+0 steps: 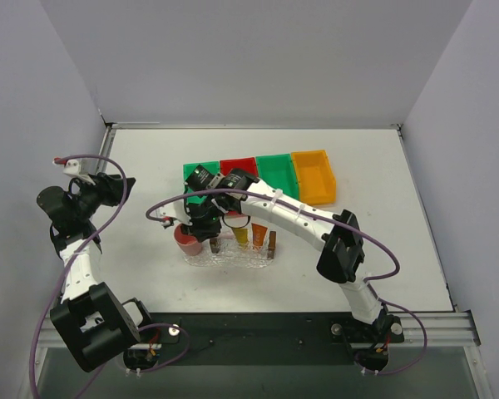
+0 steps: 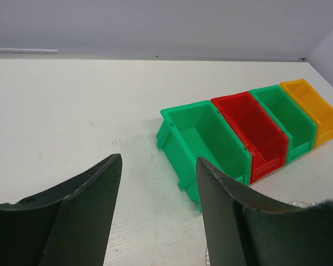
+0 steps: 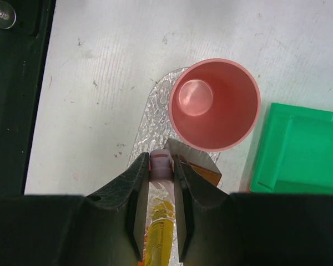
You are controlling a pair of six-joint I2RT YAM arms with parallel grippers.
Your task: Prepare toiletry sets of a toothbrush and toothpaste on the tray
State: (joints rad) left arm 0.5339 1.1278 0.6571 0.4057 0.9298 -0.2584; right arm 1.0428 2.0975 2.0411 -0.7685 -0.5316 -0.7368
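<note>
The toothbrush [image 3: 160,167], pinched in the right gripper [image 3: 161,162], hangs over the tray [image 1: 271,244], which holds two toothpaste tubes [image 1: 259,235]. A cup [image 1: 185,240] stands on the left end of the tray and bins [image 1: 276,172] stand behind it, on a scuffed white table [image 1: 382,208] with pale walls [image 1: 249,58]. The left gripper [image 2: 158,162] gapes empty.

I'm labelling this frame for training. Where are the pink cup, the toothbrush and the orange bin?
pink cup [image 3: 222,111]: right wrist view, on its inner wall.
toothbrush [image 3: 160,167]: right wrist view, on its pale pink end.
orange bin [image 1: 313,176]: top external view, on its bare floor.
</note>
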